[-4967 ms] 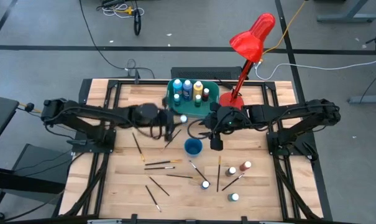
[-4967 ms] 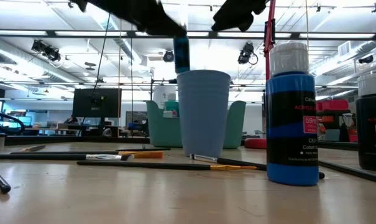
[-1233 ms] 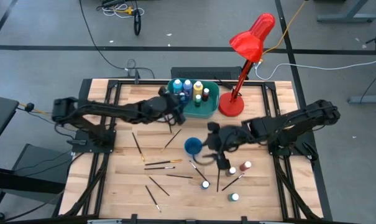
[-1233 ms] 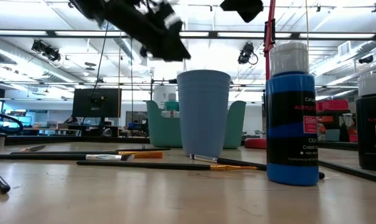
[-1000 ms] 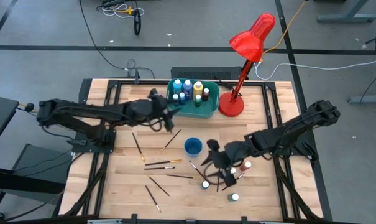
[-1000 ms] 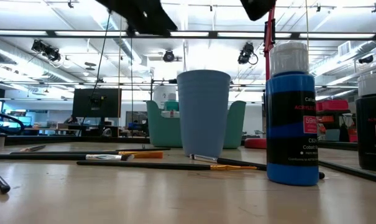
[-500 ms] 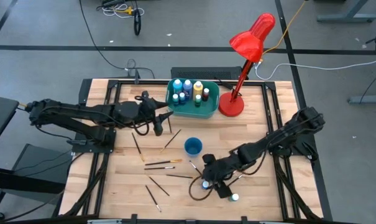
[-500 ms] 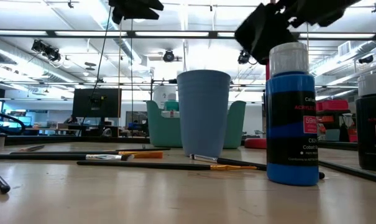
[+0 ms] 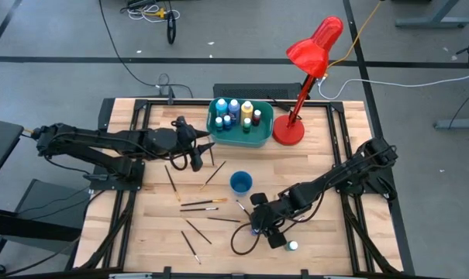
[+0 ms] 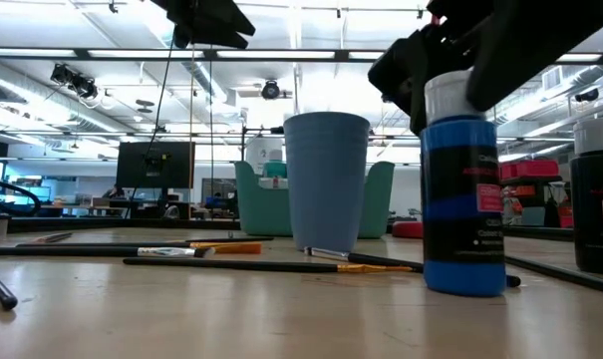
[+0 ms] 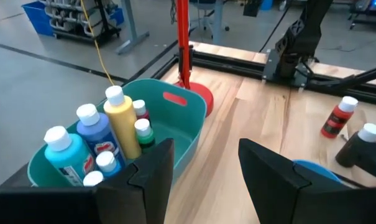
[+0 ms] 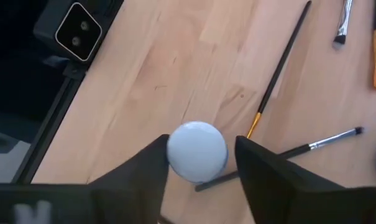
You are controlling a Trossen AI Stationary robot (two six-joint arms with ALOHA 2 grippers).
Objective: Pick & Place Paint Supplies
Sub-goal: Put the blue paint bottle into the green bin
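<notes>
A blue paint bottle with a white cap stands upright near the table's front edge. My right gripper comes down over it, its fingers on either side of the cap. My left gripper hangs open above the table just left of the teal tub, which holds several bottles. It holds nothing. Several thin paintbrushes lie flat on the wood. Another white-capped bottle stands by the right gripper. My right gripper has the blue bottle's white cap between its two fingers, which slant down on it from above and from the table's right. One finger lies against the cap; a thin gap seems to show at the other. The bottle stands upright on the table.
A blue cup stands mid-table, just behind the held bottle. The red desk lamp rises at the back right beside the tub. Two more bottles stand under the right arm. A small camera sits at the table's near edge.
My right gripper has swung toward the near edge and down, tipping more steeply, onto the blue bottle. The bottle has shifted slightly. My left gripper has drawn back from the tub toward the table's left.
</notes>
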